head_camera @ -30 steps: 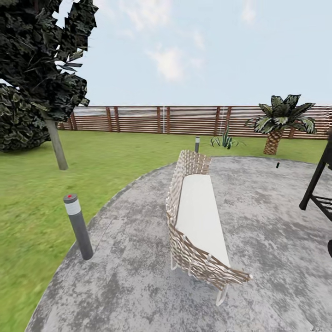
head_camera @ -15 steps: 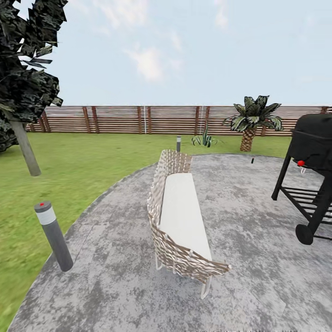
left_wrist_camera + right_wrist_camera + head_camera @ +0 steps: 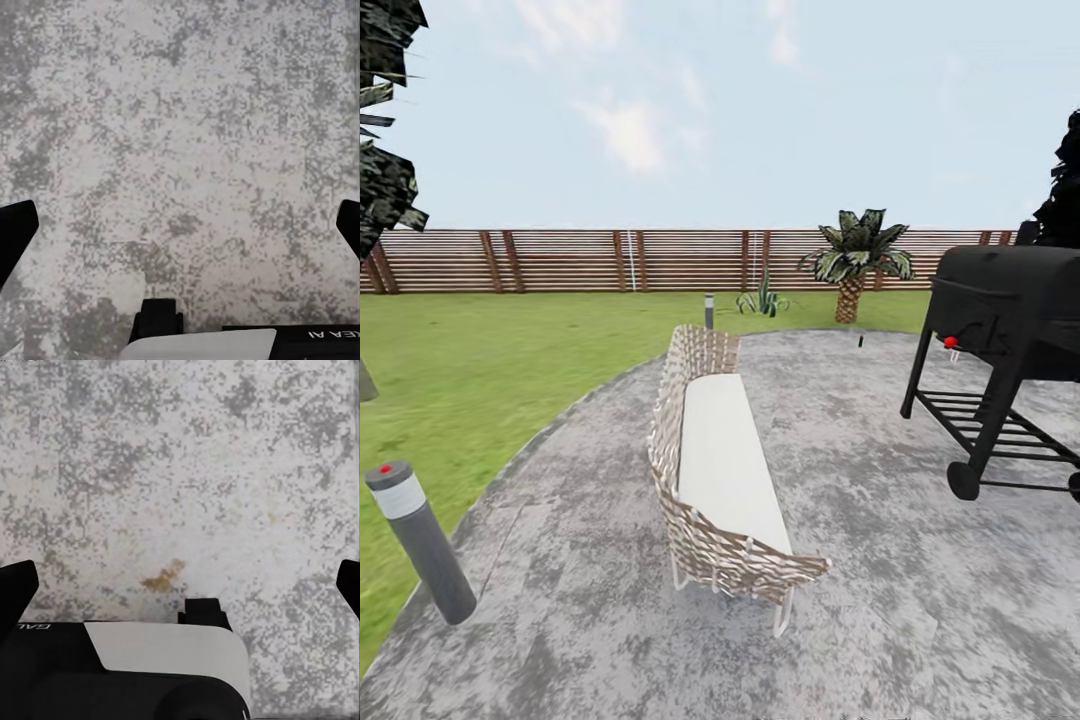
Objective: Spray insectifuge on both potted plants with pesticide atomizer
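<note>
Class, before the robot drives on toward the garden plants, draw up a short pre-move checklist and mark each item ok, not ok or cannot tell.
1. Left gripper open and empty: ok.
2. Right gripper open and empty: ok.
3. Paving ahead on the right free: not ok, the grill stands there.
4. Wicker bench out of the straight path: not ok, it sits dead ahead.
5. Grill kept wide: cannot tell.
6. Small spiky plant by the fence confirmed as target: cannot tell, too small.

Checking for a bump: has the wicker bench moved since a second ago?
No. The wicker bench keeps its place against the near bollard and fence; the camera turned right.
</note>
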Controlling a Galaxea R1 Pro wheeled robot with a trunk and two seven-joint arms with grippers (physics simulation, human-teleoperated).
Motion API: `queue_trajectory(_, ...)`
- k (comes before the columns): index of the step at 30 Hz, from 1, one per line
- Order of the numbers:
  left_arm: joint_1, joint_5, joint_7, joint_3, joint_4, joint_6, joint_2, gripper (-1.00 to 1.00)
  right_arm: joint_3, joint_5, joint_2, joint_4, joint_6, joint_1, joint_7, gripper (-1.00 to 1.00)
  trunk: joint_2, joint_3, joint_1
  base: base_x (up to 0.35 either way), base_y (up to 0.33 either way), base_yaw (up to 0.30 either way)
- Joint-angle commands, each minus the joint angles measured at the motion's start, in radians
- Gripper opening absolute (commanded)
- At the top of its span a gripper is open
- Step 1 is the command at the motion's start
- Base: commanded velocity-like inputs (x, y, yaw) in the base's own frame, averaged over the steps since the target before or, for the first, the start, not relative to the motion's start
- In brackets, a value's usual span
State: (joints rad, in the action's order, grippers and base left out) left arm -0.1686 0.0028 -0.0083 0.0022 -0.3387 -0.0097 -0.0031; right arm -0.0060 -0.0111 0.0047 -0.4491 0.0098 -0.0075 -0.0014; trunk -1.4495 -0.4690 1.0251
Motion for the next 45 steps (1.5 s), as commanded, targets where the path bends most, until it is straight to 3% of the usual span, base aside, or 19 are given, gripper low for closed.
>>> queue_trajectory(1,0.000,0.000,-0.001,0.000,0.000,-0.001,0.000,1.00,-0.001,-0.001,0.000,-0.001,0.001,0.000,0.000,1.00,-0.001,-0.001,0.000,0.000,0.060,-0.274)
queue_trajectory(17,0.000,0.000,-0.001,0.001,0.000,-0.001,0.000,1.00,-0.002,-0.001,0.000,-0.001,0.001,0.000,0.000,1.00,-0.001,-0.002,0.000,0.000,0.009,-0.274)
queue_trajectory(45,0.000,0.000,-0.001,0.001,0.006,-0.001,0.000,1.00,-0.002,-0.001,0.000,0.000,0.002,0.000,0.000,1.00,-0.001,-0.024,0.000,0.000,0.000,-0.250)
